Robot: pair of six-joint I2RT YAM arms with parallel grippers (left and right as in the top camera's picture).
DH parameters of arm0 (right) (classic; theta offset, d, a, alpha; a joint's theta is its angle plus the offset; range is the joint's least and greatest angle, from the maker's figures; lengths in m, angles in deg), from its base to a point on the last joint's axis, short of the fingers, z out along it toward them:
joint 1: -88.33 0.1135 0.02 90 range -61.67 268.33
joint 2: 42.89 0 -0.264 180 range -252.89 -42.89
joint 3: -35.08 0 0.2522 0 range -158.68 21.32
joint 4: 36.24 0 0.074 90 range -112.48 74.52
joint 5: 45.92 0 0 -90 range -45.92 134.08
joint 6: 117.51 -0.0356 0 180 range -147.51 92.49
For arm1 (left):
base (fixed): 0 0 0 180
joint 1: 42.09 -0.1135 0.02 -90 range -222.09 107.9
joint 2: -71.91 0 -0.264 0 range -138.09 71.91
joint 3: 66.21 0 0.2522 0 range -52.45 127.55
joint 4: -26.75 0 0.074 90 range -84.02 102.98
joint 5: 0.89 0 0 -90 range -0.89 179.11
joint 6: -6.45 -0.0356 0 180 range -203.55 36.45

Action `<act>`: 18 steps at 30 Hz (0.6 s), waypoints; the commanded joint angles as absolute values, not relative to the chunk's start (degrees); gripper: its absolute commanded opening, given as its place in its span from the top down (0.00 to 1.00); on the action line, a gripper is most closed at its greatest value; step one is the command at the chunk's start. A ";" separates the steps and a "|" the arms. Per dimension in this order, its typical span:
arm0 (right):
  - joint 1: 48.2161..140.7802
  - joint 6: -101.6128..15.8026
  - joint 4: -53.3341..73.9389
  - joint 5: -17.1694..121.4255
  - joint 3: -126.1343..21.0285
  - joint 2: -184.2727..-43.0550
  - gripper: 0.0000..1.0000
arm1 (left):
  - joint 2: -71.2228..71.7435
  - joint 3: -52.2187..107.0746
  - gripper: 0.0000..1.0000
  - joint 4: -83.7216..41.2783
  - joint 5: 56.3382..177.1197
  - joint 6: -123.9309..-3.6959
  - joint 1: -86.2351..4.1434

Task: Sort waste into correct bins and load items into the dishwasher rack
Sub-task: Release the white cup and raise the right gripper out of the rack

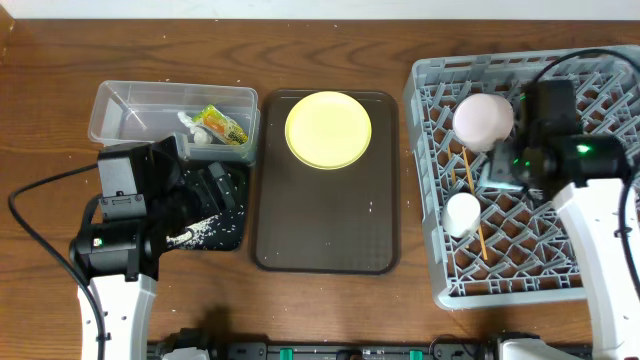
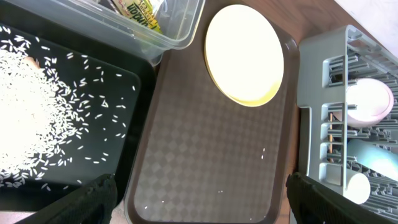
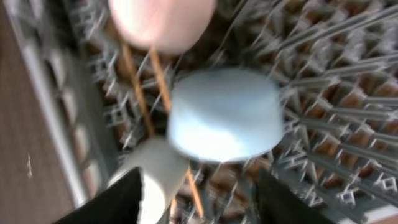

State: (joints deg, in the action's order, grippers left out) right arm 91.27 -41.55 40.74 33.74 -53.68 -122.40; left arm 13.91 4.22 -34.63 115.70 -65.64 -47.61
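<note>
The dishwasher rack (image 1: 530,270) holds an upturned white bowl (image 1: 483,120) with a pinkish underside, a small white cup (image 1: 462,214) and two chopsticks (image 1: 472,200). My right gripper (image 3: 199,202) hovers open over the rack. A light blue cup (image 3: 224,112) rests upside down on the pegs just beyond its fingertips, not between them. The yellow-green plate (image 1: 328,129) lies on the brown tray (image 1: 325,230). Rice grains (image 2: 31,118) cover the black tray (image 2: 118,81). The clear tub (image 1: 130,115) contains the wrapper (image 1: 222,125) and paper scrap (image 1: 200,137). My left gripper (image 2: 199,205) is wide open and empty above the trays' shared edge.
A few stray rice grains (image 2: 263,151) dot the brown tray. The wooden table (image 1: 400,300) shows between the brown tray and the rack. Cables trail from both arms, one looping at the left edge (image 1: 25,215).
</note>
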 commanded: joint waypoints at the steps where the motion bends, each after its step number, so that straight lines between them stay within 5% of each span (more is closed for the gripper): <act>1: 87.34 -39.39 37.31 31.46 -54.29 -123.27 0.66 | 13.93 4.46 0.10 -34.67 115.40 -66.38 -47.85; 5: 84.24 -38.97 35.34 33.08 -54.29 -126.48 0.86 | 13.93 4.46 0.10 -34.67 115.40 -66.38 -47.88; 18: 83.36 -38.01 41.57 35.62 -54.40 -136.10 0.84 | 13.93 4.46 0.10 -34.67 115.40 -66.38 -47.88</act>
State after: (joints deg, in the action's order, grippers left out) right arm 83.91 -38.75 39.36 34.96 -53.68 -136.19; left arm 13.91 4.22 -34.67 115.72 -65.64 -47.61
